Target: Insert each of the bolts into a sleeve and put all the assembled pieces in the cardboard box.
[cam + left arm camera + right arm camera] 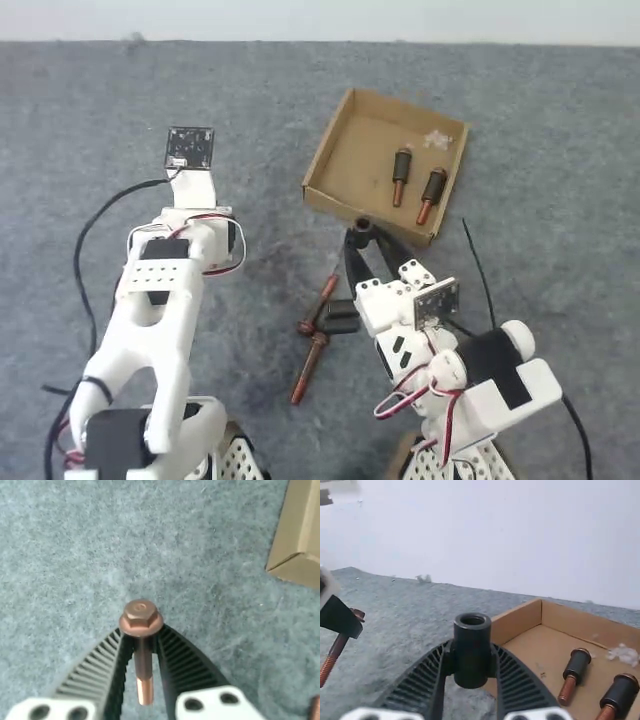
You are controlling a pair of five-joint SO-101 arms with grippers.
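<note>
Two finished pieces (401,175) (432,196) lay in the brown cardboard box (325,158); my left pincer (141,632) gripped a copper hex-head bolt (143,655), my right pincer (471,654) a black tubular sleeve (472,640), not yet joined.

Grey carpeted table (90,110): cardboard box (335,200), two loose bolts (328,290) (306,370), cable (478,265).

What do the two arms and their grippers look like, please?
The left arm and right arm are white shells over black motors, with red-and-white wire loops and black cables. The left gripper and right gripper have black ribbed, tapering fingers on white bases.
</note>
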